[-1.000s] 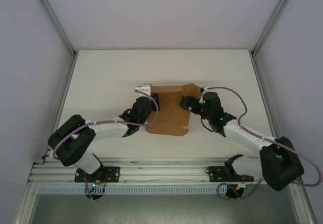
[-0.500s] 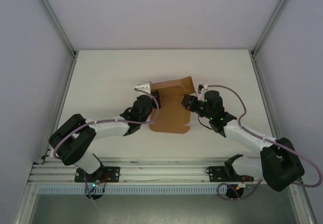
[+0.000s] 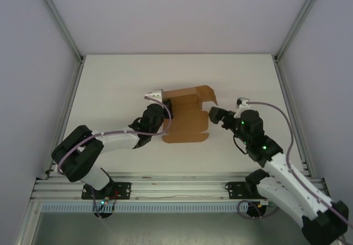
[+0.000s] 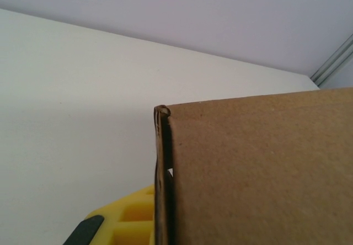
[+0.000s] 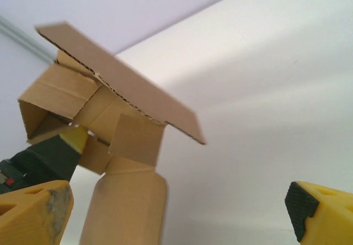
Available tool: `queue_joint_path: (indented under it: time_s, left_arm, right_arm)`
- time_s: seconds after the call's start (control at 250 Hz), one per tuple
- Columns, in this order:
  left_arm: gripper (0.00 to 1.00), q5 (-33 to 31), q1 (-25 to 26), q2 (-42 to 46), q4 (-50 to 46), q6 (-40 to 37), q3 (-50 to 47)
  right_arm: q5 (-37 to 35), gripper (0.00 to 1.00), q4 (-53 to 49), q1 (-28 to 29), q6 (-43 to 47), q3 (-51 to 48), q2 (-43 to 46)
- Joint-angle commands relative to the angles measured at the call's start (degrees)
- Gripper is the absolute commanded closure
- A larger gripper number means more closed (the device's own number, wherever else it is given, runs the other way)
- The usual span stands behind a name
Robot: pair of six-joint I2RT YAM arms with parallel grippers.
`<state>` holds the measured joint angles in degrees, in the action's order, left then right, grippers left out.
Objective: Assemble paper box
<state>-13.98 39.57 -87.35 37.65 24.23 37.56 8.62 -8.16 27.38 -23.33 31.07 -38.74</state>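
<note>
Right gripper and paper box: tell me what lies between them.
Just a sliver of bare table separates right gripper and paper box, in the top external view.

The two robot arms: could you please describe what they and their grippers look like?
Both the left arm and the right arm have white link shells with bulky black joints, small green indicator lights, and a mauve cable looping along each. The left gripper and right gripper have black housings; the wrist views show blocky yellow fingers with black pads.
</note>
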Motion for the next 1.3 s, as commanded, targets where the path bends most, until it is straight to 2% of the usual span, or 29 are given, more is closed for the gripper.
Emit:
queue_joint_path:
  time_s: [0.0, 0.112, 0.204, 0.352, 0.456, 0.564, 0.668, 0.831, 1.131, 1.299]
  left_arm:
    - [1.0, 2.2, -0.4, 1.8, -0.7, -3.4, -0.8]
    - [1.0, 3.9, -0.4, 1.7, -0.7, -4.9, -1.5]
    - [1.0, 5.9, -0.4, 1.7, -0.4, -5.7, -1.9]
    - [1.0, 7.2, -0.4, 2.0, 0.2, -5.6, -2.1]
    - [1.0, 7.4, -0.4, 2.0, 0.9, -5.3, -1.9]
    - [1.0, 6.9, -0.4, 1.8, 0.6, -5.0, -1.1]
    - [1.0, 6.9, -0.4, 1.4, -0.5, -5.7, -0.2]
    - [1.0, 6.9, -0.4, 0.5, -1.7, -5.8, 1.0]
    - [1.0, 7.0, -0.4, 0.0, -3.5, -5.9, 2.1]
    - [1.0, 5.6, -0.4, -0.4, -6.3, -5.5, 3.3]
  right_arm:
    - [-8.4, 0.0, -10.6, -1.7, 8.3, 0.7, 5.5]
    - [-10.1, 0.0, -11.4, -5.3, 11.2, 3.3, 6.4]
    - [-4.3, 0.02, -11.1, -9.5, 13.0, 6.6, 2.8]
    - [5.8, 0.04, -13.0, -14.2, 16.2, 12.9, -8.6]
    - [15.0, 0.05, -13.5, -14.5, 22.0, 15.7, -16.4]
    - [24.2, 0.11, -16.1, -14.5, 27.1, 18.6, -22.5]
    - [30.9, 0.17, -16.5, -14.5, 30.4, 19.7, -24.9]
    - [41.2, 0.19, -12.9, -14.3, 33.4, 17.8, -26.1]
    - [42.1, 0.36, -9.5, -11.9, 34.7, 19.6, -31.3]
    - [29.7, 0.39, -9.5, -6.9, 36.5, 21.1, -32.4]
